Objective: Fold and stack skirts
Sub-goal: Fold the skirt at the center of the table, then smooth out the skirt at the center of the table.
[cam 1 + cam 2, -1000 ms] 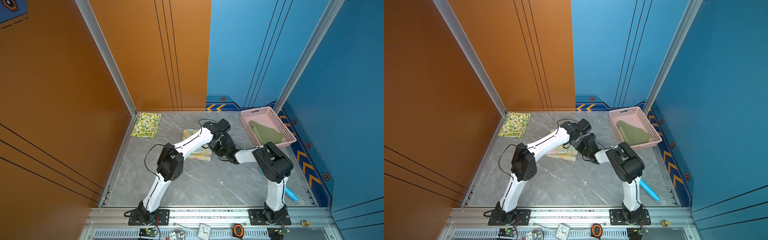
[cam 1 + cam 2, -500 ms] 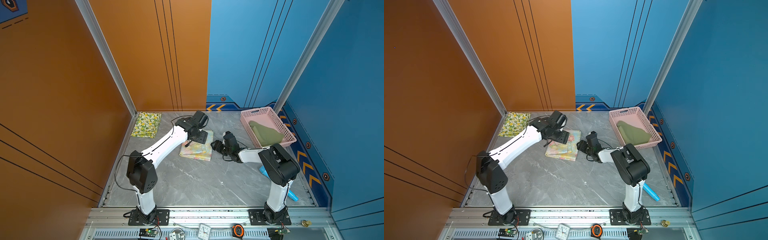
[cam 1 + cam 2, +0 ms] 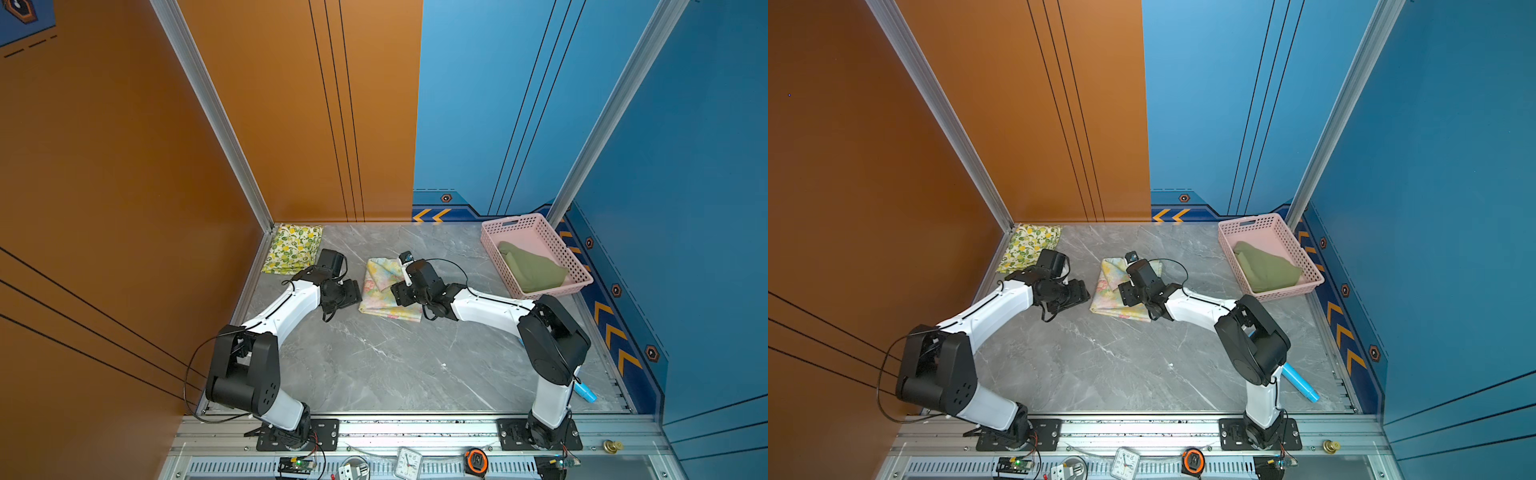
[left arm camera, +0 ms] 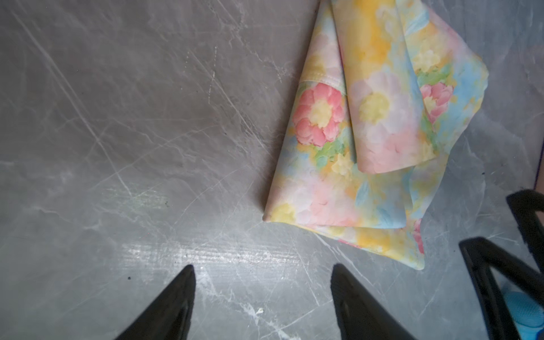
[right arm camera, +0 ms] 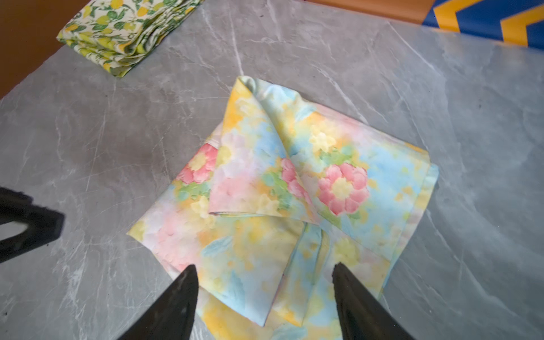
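There are three skirts, two grippers, one basket and one small blue tube on the grey, marble-patterned table, which is smooth with thin white veins.

At the far left corner lies the lemon-print skirt. It is thin cloth, white with yellow lemons and green leaves, folded in several layers to a neat rectangle.

To its right and a little nearer is the left gripper. Its two black pointed fingers stand wide apart over the bare table and nothing is between them; the jaws are released. It is just beside the left edge of the floral skirt and does not touch it.

In the middle of the table lies the floral skirt, a soft, light cloth in pastel yellow and blue with pink flowers. It is folded to a rough square, but one loose flap lies crooked on top and its far corner stands up a little.

The right gripper hovers over the near right part of this skirt. Its jaws are spread wide and grasp nothing.

At the far right stands the pink basket, rectangular, of perforated plastic. In it lies the olive skirt, plain and matte, in a loose heap.

At the near right, beside the right arm's base, lies the blue tube.
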Motion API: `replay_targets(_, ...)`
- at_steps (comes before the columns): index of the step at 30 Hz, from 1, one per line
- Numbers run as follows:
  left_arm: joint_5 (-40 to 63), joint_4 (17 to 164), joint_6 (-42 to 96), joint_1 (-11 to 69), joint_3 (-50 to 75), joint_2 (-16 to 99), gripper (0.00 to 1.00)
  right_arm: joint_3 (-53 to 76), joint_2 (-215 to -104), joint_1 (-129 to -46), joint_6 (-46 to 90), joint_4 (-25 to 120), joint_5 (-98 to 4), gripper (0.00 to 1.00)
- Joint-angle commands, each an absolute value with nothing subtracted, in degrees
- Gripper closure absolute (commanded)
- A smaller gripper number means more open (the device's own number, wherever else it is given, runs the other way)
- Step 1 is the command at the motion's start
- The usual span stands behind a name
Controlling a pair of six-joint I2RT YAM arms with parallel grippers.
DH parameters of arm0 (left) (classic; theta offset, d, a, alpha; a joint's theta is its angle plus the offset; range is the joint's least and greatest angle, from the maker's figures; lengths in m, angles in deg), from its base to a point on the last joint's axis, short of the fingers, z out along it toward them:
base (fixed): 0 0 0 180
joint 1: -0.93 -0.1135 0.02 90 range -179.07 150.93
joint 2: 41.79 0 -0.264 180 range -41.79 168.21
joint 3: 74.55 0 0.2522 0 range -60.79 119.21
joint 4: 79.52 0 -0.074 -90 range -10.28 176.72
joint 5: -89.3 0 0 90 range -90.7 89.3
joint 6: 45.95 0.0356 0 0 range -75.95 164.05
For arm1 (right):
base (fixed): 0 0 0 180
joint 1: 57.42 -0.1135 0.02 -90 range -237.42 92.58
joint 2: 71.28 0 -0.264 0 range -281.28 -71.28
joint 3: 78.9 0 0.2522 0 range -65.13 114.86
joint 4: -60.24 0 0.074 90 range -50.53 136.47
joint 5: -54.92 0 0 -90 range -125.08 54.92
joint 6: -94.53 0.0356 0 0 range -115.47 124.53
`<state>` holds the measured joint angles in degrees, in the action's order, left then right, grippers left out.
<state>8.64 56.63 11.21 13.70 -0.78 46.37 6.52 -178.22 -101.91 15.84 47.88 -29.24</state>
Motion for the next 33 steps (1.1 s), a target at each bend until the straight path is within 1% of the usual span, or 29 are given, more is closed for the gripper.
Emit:
replay_targets(1,13.27,65.00,8.76,13.67,-1.38,49.02,0.29,9.48,-179.08,-102.87,7.42,44.33,-25.58,0.28)
replay_targets(5,14.15,68.67,8.36,13.54,-1.25,53.33,0.31,12.74,-181.24,-104.60,3.08,43.18,-23.94,0.30)
replay_targets(9,15.38,70.65,8.56,13.52,-0.24,57.67,0.33,14.28,-182.25,-104.70,2.25,43.05,-23.93,0.32)
replay_targets(16,18.16,75.40,10.05,13.67,-1.38,61.92,0.46,15.32,-183.32,-103.64,2.85,42.89,-25.47,0.34)
replay_targets(17,18.52,78.20,9.94,13.88,-3.17,61.95,0.50,15.62,-183.61,-103.50,2.88,42.67,-25.50,0.34)
replay_targets(19,19.17,80.35,9.52,14.05,-5.00,61.69,0.64,16.59,-184.58,-103.64,2.55,42.03,-25.55,0.34)
replay_targets(22,20.43,83.53,8.37,14.34,-7.27,61.49,0.96,18.00,-186.07,-103.74,1.92,41.65,-25.72,0.34)
replay_targets(23,20.56,84.04,8.06,14.55,-7.79,61.44,1.00,18.58,-186.53,-103.74,1.64,41.53,-26.02,0.34)
replay_targets(30,21.14,86.57,6.44,14.90,-11.08,59.41,1.00,21.97,-189.76,-106.55,-3.91,40.11,-23.66,0.32)
replay_targets(33,21.23,86.55,6.04,14.90,-11.70,58.42,1.00,23.00,-192.57,-107.89,-6.67,39.63,-20.66,0.32)
